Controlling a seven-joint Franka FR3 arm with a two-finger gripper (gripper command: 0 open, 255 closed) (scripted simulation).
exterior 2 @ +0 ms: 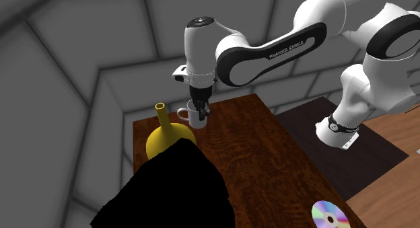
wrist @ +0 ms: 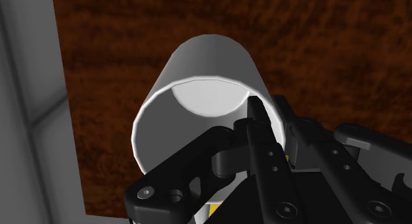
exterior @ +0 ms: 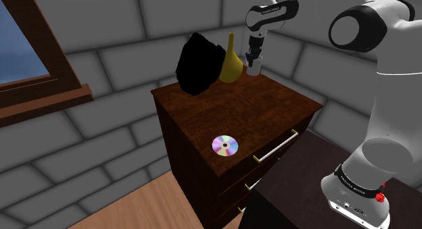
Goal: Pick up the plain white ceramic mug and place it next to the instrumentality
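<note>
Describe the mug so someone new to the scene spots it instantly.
Find the dark wooden dresser against the grey block wall. At its back edge stand a black shape and a yellow long-necked vase. The mug is the small white cylinder with a handle beside the vase, under the end effector, the only white thing on that top.

Room in a house, grey block walls (exterior: 122, 32), wood-framed window (exterior: 24, 52), dark wooden dresser (exterior: 260, 111), plank floor (exterior: 132, 207)

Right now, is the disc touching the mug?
No, the disc lies near the dresser's front edge, well apart from the mug at the back.
</note>
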